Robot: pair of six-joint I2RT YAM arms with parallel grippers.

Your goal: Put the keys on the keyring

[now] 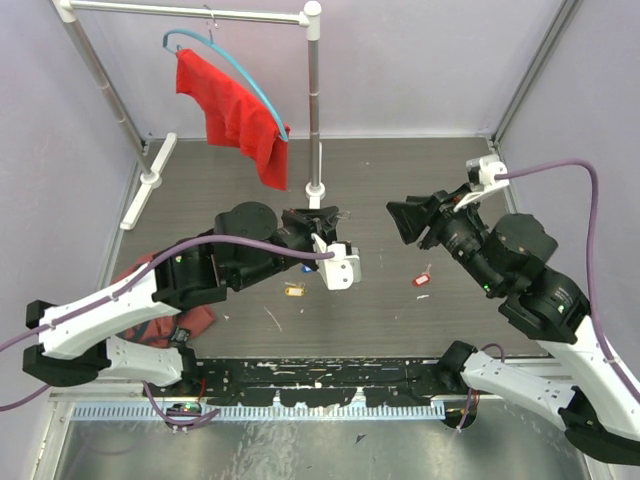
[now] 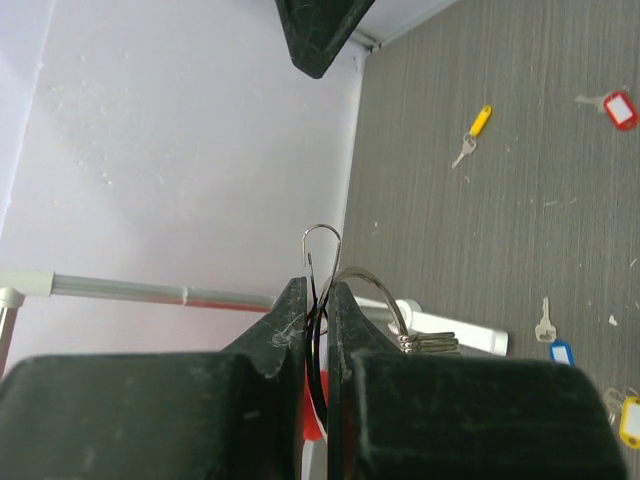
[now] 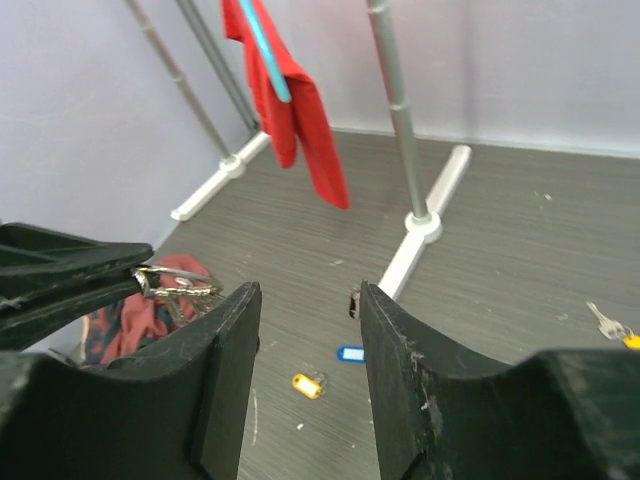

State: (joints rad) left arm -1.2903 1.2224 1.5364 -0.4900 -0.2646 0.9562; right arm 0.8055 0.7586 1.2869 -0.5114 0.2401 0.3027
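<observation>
My left gripper (image 1: 312, 220) is held above the table's middle. In the left wrist view its fingers (image 2: 318, 292) are shut on the keyring (image 2: 385, 290), a thin silver ring with several small wire rings stacked beside the right finger. My right gripper (image 1: 402, 222) is open and empty, facing the left one across a short gap. In the right wrist view (image 3: 305, 295) it sees the keyring (image 3: 172, 284) at the left gripper's tip. A red-tagged key (image 1: 422, 279) lies on the table below the right gripper and shows in the left wrist view (image 2: 618, 108). A small dark thing (image 3: 354, 300) shows beside my right finger; I cannot tell what it is.
A blue-tagged key (image 3: 350, 353) and a yellow tag (image 3: 308, 385) lie on the table under the grippers. Another yellow-tagged key (image 2: 472, 132) lies further off. A clothes rack (image 1: 314, 110) with a red cloth (image 1: 235, 115) on a blue hanger stands behind. A red cloth (image 1: 198, 320) lies under the left arm.
</observation>
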